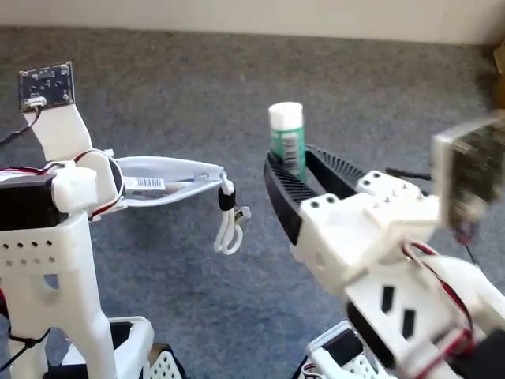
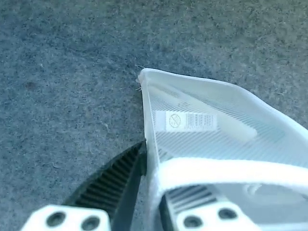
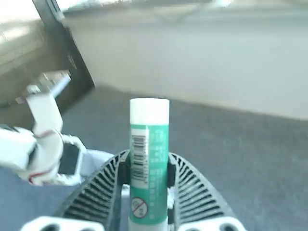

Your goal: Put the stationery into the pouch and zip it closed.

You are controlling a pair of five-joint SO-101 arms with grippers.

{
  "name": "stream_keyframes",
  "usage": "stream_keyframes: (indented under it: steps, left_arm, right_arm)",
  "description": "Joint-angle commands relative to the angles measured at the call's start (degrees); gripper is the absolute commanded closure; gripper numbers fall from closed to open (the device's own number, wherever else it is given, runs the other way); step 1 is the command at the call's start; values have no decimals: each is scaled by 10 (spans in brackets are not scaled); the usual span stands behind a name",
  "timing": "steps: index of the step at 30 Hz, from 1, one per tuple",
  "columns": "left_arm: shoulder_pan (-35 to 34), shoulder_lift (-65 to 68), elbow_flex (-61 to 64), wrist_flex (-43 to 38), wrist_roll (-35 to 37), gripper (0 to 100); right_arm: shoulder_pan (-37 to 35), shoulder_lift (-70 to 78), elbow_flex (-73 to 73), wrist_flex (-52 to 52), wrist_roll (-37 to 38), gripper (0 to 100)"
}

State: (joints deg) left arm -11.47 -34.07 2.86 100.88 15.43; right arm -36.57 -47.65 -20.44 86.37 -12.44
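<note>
High view: a green, white-capped glue stick (image 1: 286, 134) stands upright, clamped in the right gripper (image 1: 289, 156). The white pouch (image 1: 173, 181) has one end hidden behind the left arm (image 1: 55, 229). Left wrist view: the left gripper (image 2: 153, 161) pinches the mesh pouch's edge. Right wrist view: the stick's base is cut off.

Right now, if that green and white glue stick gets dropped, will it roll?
Probably a little. The round green and white glue stick could roll lying down, though the fuzzy grey carpet should slow it. Upright, it looks tall and narrow, so likely tippy.
</note>
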Motion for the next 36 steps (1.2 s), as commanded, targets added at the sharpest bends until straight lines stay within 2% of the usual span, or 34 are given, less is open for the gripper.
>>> stream_keyframes:
  steps: [1, 18, 24, 30, 36]
  left_arm:
    - [12, -2, -8, 2, 6, 993]
    - [12, -2, -8, 1, 6, 993]
    - [11, -2, -8, 1, 7, 993]
    - [11, -2, -15, 0, 29, 993]
    - [11, -1, -15, 0, 29, 993]
  right_arm:
    - [6, -20, -2, -51, -23, 993]
    - [6, -38, -2, -321, -33, 993]
    - [6, -35, 7, -384, -33, 993]
    - [6, -39, 173, -502, -33, 993]
    - [4, -41, 352, -756, -33, 993]
